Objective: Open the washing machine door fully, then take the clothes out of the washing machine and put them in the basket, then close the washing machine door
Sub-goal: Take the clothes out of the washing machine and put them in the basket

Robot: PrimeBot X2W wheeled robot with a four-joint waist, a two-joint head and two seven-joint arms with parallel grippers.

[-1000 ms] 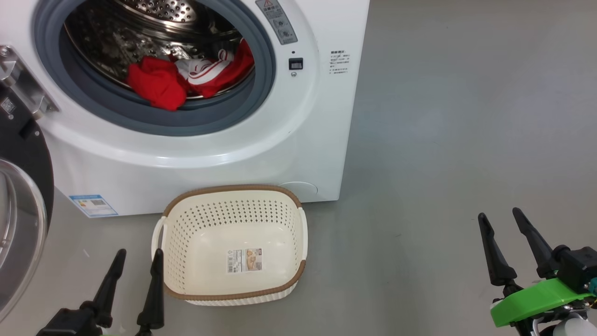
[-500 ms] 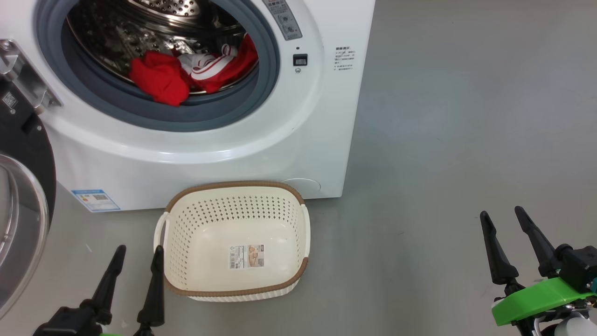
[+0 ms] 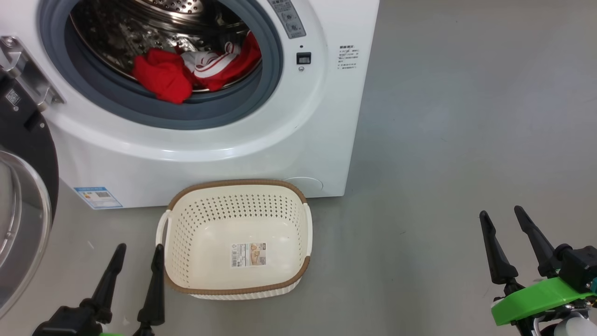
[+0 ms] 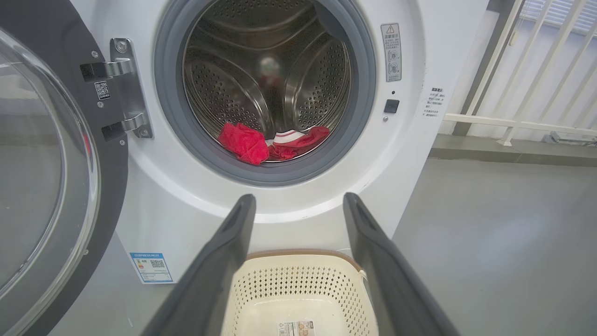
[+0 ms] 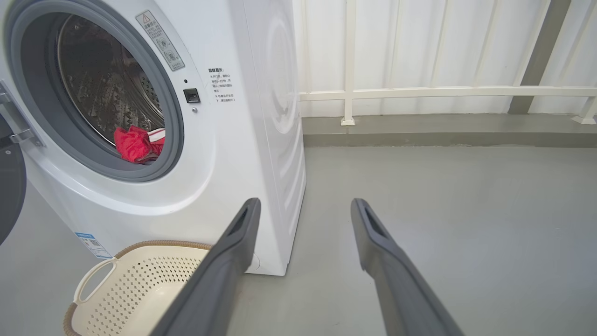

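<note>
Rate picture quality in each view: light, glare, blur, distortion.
Head view: even, soft light, sharp; speckled glints on the steel drum. Left wrist view: reflections wash over the washing machine door glass; the left gripper's fingers look soft. Right wrist view: wide-angle bowing of the washing machine edges; right gripper's fingers blurred.

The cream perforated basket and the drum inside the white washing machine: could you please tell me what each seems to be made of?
Cream perforated basket: likely moulded plastic, matte, judging by its even punched holes and one-piece walls; the brown rim looks woven, probably moulded too. Drum of the white washing machine: polished metal, probably stainless steel, given its mirror reflections.
</note>
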